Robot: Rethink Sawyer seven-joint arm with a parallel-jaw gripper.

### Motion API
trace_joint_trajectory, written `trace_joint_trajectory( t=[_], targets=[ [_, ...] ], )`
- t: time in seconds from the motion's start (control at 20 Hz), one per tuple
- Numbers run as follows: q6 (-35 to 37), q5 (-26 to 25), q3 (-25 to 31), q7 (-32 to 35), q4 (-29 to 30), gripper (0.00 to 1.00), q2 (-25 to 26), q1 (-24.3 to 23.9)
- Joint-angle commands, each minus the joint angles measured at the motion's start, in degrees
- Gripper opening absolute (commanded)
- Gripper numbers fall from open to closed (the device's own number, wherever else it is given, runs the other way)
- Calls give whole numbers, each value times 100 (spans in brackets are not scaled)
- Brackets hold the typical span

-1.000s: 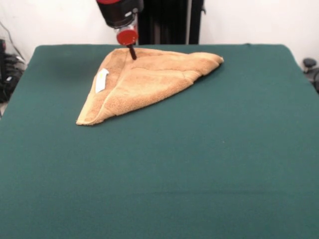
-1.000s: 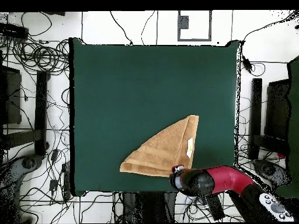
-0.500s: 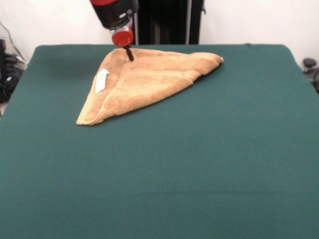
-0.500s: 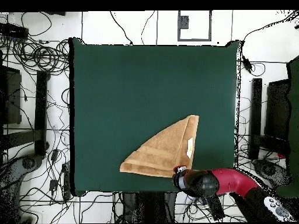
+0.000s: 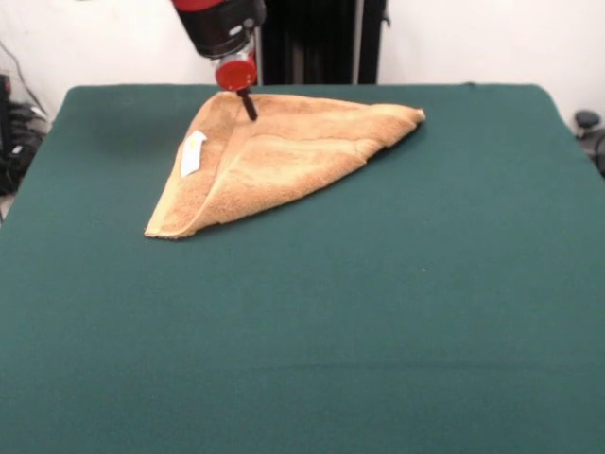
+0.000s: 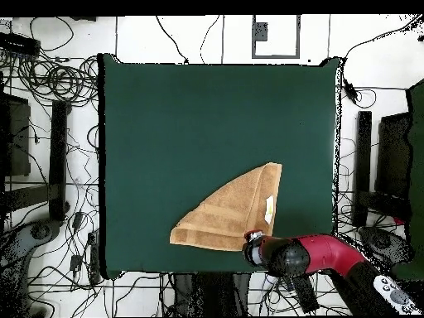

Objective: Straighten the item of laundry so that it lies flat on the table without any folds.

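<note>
The tan-orange towel (image 5: 274, 156) lies folded over into a triangle on the dark green table (image 5: 378, 312), near the far edge by the robot. Its white label (image 5: 193, 151) shows on the left flap. A fold line runs from the far corner down to the near left corner. My gripper (image 5: 249, 107) comes down from the top and its dark tip rests at the towel's far corner, below a red round part. In the overhead view the towel (image 6: 236, 211) sits near the bottom middle of the table (image 6: 166, 124), with the gripper (image 6: 252, 245) at its bottom corner.
The robot's black pedestal (image 5: 312, 43) stands behind the table's far edge. Cables and stands (image 6: 50, 83) lie on the floor around the table. The red arm (image 6: 323, 255) reaches in from the bottom right of the overhead view.
The gripper shifted a little left, then back and slightly lower at the towel's far corner. The towel has barely moved.
</note>
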Motion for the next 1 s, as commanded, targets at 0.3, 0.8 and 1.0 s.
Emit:
trace_joint_trajectory(
  t=[0.3,0.8,1.0],
  targets=[
    [-405,-74,726,-1384,-699,100,280,443],
    [-1801,-960,323,-515,-916,100,468,1016],
    [-2041,-1110,197,-379,-980,100,489,1130]
  ],
)
